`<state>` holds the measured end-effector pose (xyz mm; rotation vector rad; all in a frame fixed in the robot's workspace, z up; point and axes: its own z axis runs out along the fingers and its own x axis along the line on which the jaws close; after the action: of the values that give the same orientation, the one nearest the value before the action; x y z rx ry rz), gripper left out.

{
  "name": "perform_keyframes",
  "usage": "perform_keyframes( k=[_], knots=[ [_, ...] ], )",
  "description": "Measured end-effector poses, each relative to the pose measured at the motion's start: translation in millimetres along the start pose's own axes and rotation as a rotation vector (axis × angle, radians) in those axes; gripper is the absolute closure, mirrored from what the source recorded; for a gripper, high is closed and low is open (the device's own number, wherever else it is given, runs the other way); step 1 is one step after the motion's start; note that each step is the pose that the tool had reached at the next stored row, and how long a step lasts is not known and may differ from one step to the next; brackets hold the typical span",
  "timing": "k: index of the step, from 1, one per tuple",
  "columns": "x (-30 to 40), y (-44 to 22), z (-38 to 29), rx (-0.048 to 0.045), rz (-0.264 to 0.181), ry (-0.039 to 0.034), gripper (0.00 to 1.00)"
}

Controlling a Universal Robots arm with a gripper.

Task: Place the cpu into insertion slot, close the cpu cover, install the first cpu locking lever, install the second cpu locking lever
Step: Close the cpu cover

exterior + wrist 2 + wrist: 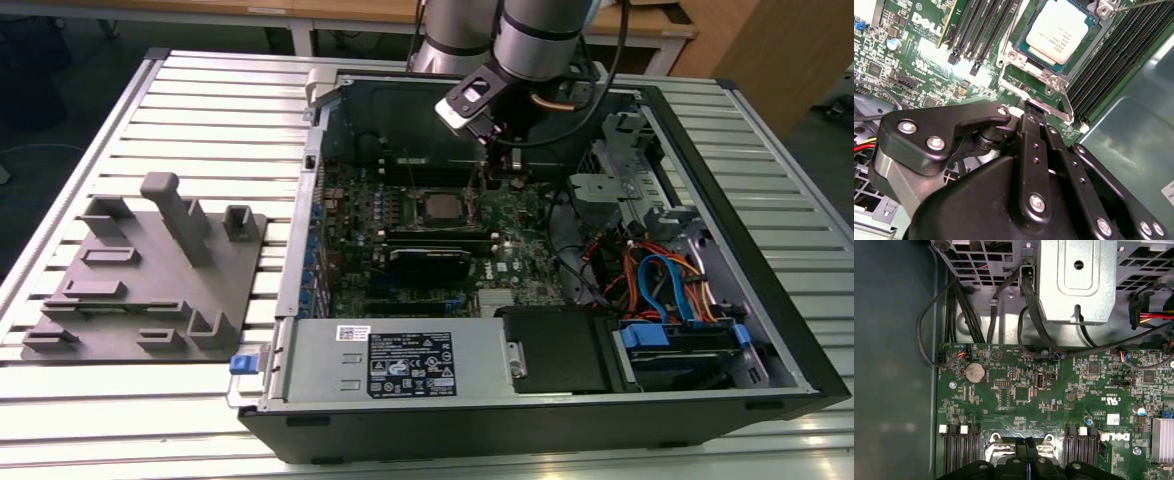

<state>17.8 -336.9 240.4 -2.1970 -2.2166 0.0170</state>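
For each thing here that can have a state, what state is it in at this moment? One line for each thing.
cpu: seated in its socket, metal top facing up.
cpu cover: raised open, not yet closed over the cpu.
gripper: shut, tips close to the cover's edge, nothing visible between them.
computer case: lying on its side, open, motherboard exposed.
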Motion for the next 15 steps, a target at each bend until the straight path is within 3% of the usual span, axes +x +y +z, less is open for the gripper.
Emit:
perform_keyframes(
  k=[15],
  knots=[
    [0.1,-11.1,0.3,0.0000,0.000,0.0001,0.90]
  ],
)
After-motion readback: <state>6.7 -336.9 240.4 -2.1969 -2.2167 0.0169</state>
